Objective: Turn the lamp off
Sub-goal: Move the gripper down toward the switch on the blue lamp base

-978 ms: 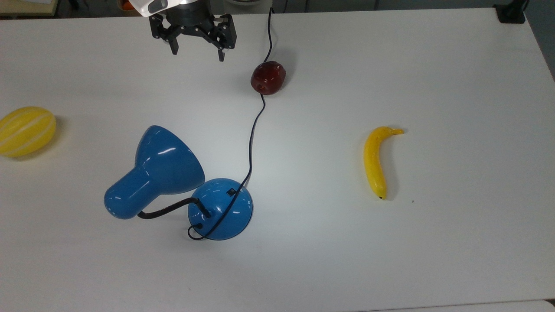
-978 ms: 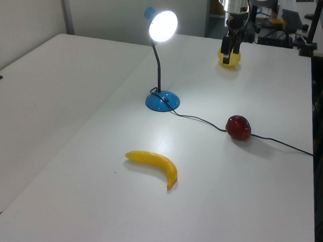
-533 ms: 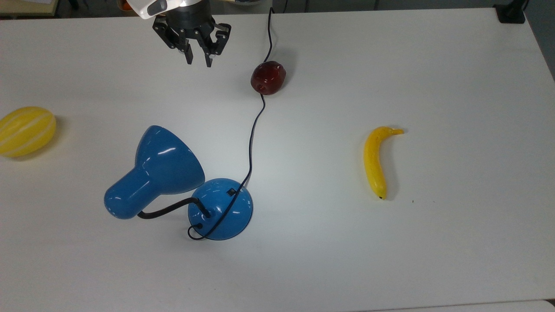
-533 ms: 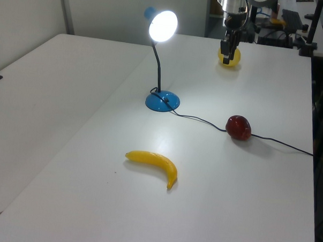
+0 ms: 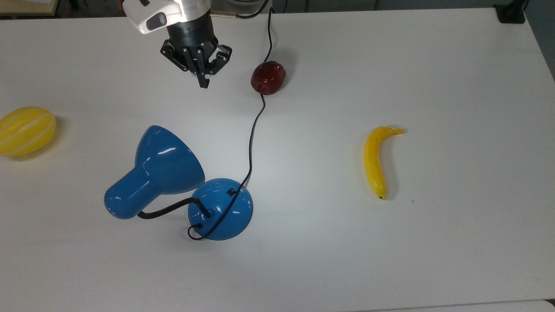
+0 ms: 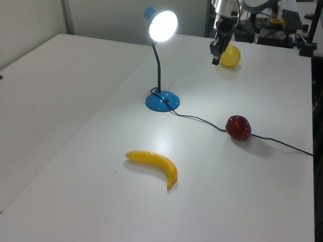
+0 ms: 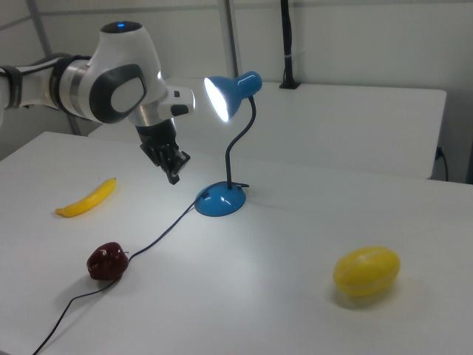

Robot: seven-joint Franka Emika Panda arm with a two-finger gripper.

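Hovering above the table [image 5: 433,65], my gripper [image 5: 203,82] was clenched w/ nothing in it, fingers pinched together to a point. In the top view it sat toward the upper edge, well apart from the lamp [image 5: 173,182], w/ the red apple [image 5: 268,77] just to the top view's right of it.

Progress: basically 0 done. The lamp's bulb was lit, bright in the left view [image 6: 162,25] and glowing inside the shade in the right view [image 7: 222,100]. The small black switch [image 5: 230,191] on the round blue base [image 5: 221,209] was untouched; the black cord [image 5: 251,138] ran right past it, over the dome, then up under or against the apple and off the far edge. My guess: approach not finished, then a press on the switch w/ the pinched tips, so approx all the real work was left.

Surface: plain white tabletop, matte, lamp glow pooling by the base. Other stuff on it: 1 banana [image 5: 376,160] well off to the top view's right, 1 yellow melon [image 5: 26,131] at the top view's left edge. A 2nd white table [image 6: 50,84] stood alongside in the left view. Room: pale walls, a black pole [image 7: 286,44] behind in the right view, dark clutter past the far end.
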